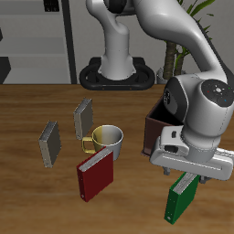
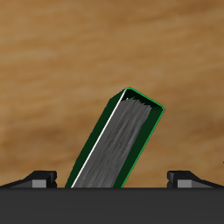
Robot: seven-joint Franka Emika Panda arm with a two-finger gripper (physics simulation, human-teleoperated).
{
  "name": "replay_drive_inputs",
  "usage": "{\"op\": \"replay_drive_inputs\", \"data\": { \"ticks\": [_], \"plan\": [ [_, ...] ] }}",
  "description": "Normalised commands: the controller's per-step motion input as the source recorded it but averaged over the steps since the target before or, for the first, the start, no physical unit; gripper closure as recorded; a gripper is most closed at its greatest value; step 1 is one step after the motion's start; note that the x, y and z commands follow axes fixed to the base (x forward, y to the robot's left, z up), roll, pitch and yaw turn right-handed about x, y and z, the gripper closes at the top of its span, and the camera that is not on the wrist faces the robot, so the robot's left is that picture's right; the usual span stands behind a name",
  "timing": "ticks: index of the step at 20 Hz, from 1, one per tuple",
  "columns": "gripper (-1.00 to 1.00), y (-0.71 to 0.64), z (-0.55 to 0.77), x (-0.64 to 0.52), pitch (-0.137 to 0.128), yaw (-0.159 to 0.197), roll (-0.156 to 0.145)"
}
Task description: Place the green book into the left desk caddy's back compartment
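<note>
Jaws stand spread, gripping nothing, directly above the small bright green hardcover book [image 2: 116, 144], which stands tilted on the wooden desk [image 1: 37, 196] near its front edge, beside the dark brown rectangular caddy [image 1: 157, 128]; centre over the spine, descend squarely, close gently

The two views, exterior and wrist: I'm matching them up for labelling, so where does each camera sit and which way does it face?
Exterior view: in front of and above the table, facing the robot's base; shows the arm, the gripper, the green book, the left desk caddy, mug, red book.
Wrist view: on the gripper, looking down at the wooden table; its fingertips flank the green book.
Shared: green book, table.
</note>
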Motion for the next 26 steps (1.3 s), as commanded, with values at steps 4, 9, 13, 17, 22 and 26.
{"op": "replay_drive_inputs", "data": {
  "ticks": [4,9,13,17,22,26],
  "plan": [
    [-1.00,0.00,-0.50,0.11,0.148,-0.048,0.028],
    [1.00,0.04,-0.44,0.02,0.153,-0.030,0.073],
    [1.00,-0.06,-0.03,-0.07,0.018,0.002,-0.029],
    [1.00,-0.16,0.18,-0.09,-0.032,-0.013,-0.049],
    [1.00,-0.11,0.38,-0.16,-0.081,0.013,-0.037],
    [1.00,0.00,0.36,-0.17,-0.117,0.119,-0.034]
  ]
}}
